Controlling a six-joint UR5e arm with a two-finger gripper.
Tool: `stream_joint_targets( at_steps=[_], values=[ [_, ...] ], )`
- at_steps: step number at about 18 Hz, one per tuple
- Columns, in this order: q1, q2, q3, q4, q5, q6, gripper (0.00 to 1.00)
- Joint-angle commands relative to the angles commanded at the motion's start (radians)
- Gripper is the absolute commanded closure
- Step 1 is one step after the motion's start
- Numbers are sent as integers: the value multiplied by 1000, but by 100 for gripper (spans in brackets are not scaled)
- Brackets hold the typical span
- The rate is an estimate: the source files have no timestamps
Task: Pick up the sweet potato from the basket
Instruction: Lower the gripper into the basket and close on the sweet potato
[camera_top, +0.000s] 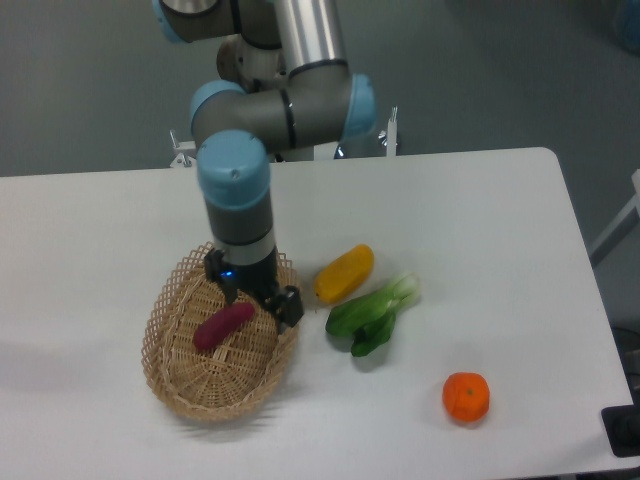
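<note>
The magenta-purple sweet potato lies slanted in the middle of the oval wicker basket on the left of the table. My gripper hangs over the basket's upper right part, just above and to the right of the sweet potato's upper end. Its two fingers are spread apart and open, with nothing between them. One fingertip sits near the basket's right rim, the other close to the sweet potato's tip.
A yellow oblong vegetable lies right of the basket. A green leafy bok choy lies just below it. An orange fruit sits near the front right. The arm's base stands at the table's back edge.
</note>
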Motion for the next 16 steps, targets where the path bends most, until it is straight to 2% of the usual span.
stream_joint_targets(
  at_steps=[6,14,15,16],
  values=[
    [-41,-45,-11,2,5,29,0],
    [-54,-74,-22,14,8,26,0],
    [-54,-74,-22,35,8,26,2],
    [-54,-77,-23,61,8,29,18]
  ],
)
